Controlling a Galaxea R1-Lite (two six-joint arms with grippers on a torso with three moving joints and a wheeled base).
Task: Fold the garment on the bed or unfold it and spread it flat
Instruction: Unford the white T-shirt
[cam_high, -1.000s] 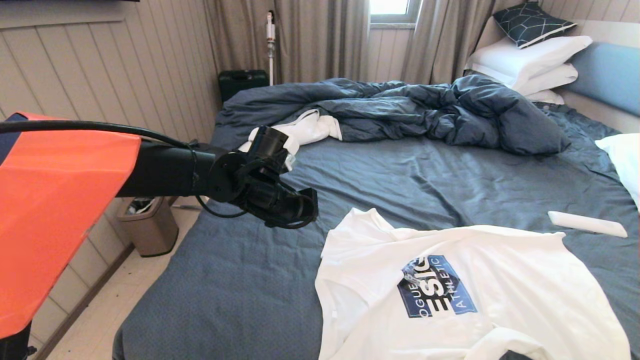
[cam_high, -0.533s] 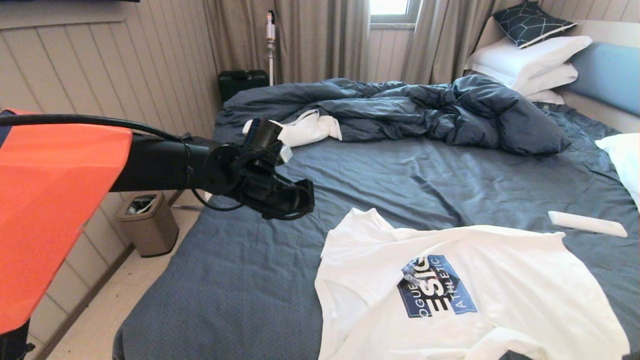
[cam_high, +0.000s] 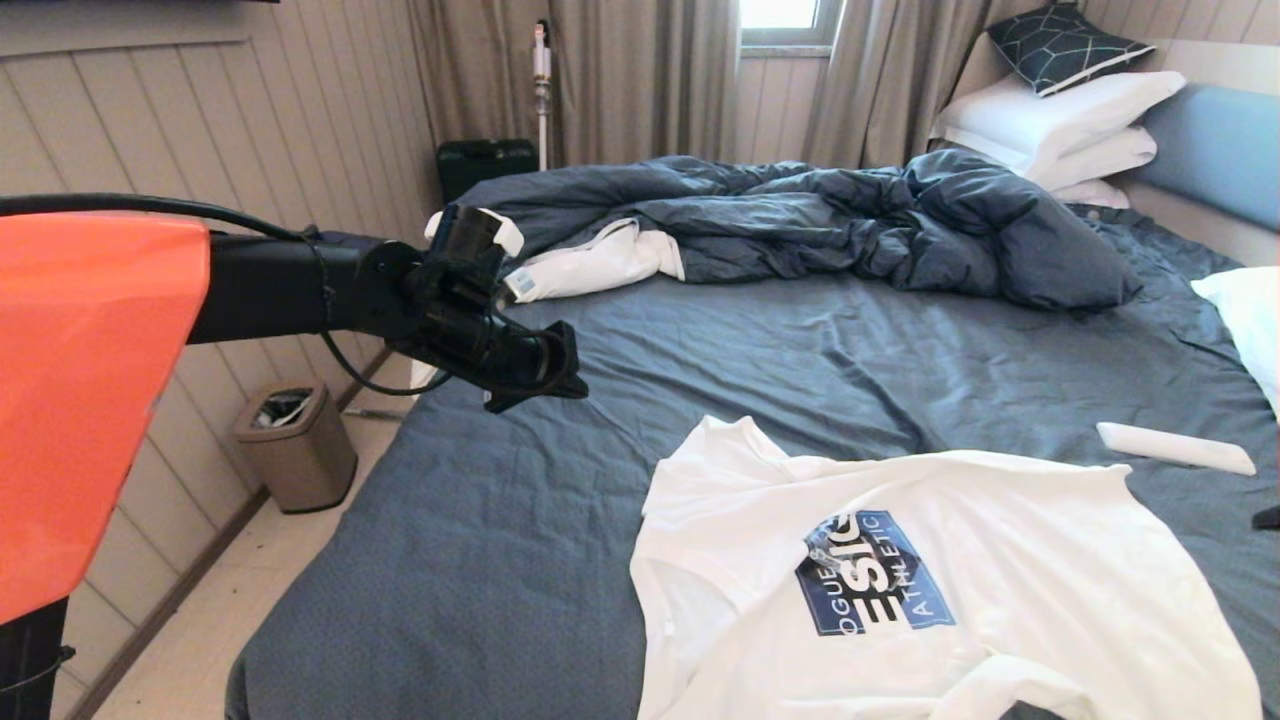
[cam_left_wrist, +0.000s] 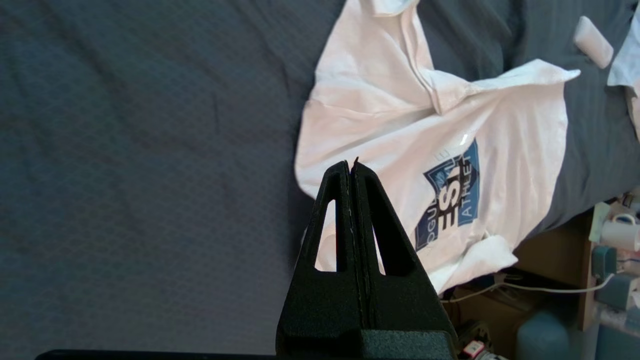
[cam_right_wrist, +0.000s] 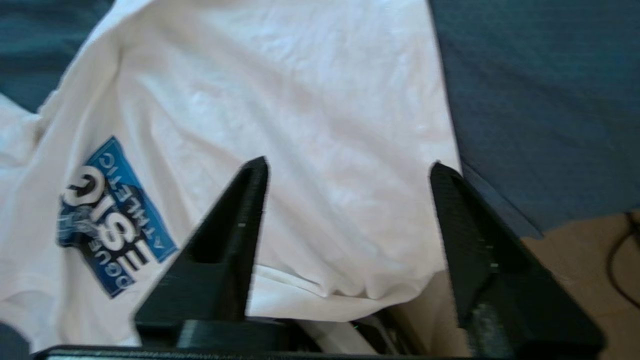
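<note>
Bed (cam_high: 760, 350) carries white T-shirt (cam_high: 900, 580) roughly spread near its front edge, still rumpled. Left gripper (cam_left_wrist: 352, 167) hovers clear, fingers clenched, empty. Right gripper (cam_right_wrist: 347, 172) released over the hem; next: pinch hem, flatten

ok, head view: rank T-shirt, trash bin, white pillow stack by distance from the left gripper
From the left gripper, shut, raised over the bed's left side:
1. T-shirt, near edge, right of it.
2. Trash bin, on the floor, left of the bed.
3. Pillow stack, far right by the headboard.
</note>
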